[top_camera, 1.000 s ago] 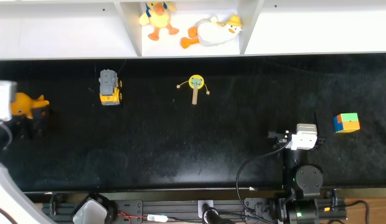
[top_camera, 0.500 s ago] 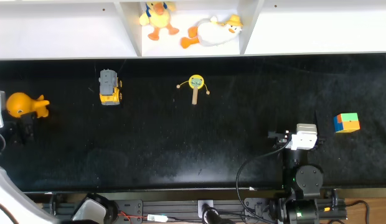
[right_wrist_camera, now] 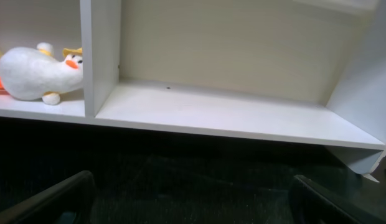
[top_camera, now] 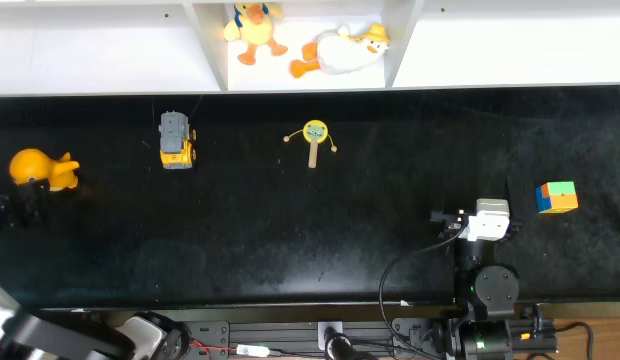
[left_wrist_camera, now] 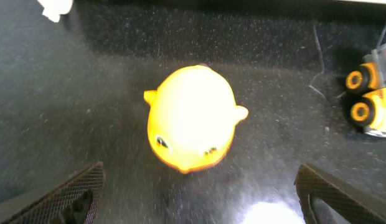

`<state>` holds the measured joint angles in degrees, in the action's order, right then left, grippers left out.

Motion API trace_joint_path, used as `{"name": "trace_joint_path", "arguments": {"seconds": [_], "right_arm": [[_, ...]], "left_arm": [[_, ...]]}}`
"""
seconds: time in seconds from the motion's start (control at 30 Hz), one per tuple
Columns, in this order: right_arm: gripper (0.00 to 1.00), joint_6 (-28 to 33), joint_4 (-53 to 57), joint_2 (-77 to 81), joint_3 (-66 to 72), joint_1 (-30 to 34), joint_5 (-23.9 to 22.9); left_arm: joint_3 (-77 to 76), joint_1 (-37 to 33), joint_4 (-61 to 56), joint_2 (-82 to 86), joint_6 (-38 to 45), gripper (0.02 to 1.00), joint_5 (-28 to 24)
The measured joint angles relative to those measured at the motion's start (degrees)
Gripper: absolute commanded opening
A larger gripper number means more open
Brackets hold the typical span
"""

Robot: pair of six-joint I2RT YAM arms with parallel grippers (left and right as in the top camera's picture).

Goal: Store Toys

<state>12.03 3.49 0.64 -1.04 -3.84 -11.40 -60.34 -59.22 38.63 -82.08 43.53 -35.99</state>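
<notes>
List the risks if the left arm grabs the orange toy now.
1. The orange toy is round and smooth; the open left end effector might squeeze it out sideways when closing.
2. The truck stands close by on wheels; a skidding toy could set it rolling.
3. The middle shelf compartment already holds a yellow plush and a white plush, so space there looks tight.

Black speckled mat [top_camera: 290,240], flat, lint-flecked; black cable [top_camera: 387,272] loops across its near edge; small white object [left_wrist_camera: 56,7] lies on mat, identity unclear.
</notes>
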Motion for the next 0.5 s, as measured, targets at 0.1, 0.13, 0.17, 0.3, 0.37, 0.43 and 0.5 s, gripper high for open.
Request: {"name": "trace_joint_path", "arguments": {"seconds": [0.1, 0.13, 0.17, 0.3, 0.37, 0.43, 0.5], "right_arm": [[0.996, 0.00, 0.00, 0.00, 0.00, 0.00, 0.00], [0.996, -0.02, 0.00, 0.00, 0.00, 0.00, 0.00], [0.996, -0.02, 0.02, 0.00, 0.00, 0.00, 0.00], [0.996, 0.00, 0.02, 0.00, 0.00, 0.00, 0.00], [0.996, 0.02, 0.02, 0.00, 0.00, 0.00, 0.00], [0.996, 0.02, 0.02, 0.00, 0.00, 0.00, 0.02], [0.996, 0.00, 0.00, 0.00, 0.00, 0.00, 0.00]], "left_arm": [[0.00, 2.19, -3.21, -3.34, 0.00, 0.998, 0.20], [0.02, 2.99, -4.02, -4.26, 0.02, 0.998, 0.31], [0.02, 3.74, -4.74, -5.03, 0.02, 0.998, 0.52], [0.02, 5.64, -6.21, -6.78, 0.02, 0.978, 2.08], [0.04, 5.75, -6.67, -7.08, -0.02, 0.904, 3.04], [0.04, 5.73, -7.13, -7.08, 0.04, 0.761, 4.28], [0.04, 5.73, -7.48, -7.08, -0.07, 0.570, 5.16]]}}
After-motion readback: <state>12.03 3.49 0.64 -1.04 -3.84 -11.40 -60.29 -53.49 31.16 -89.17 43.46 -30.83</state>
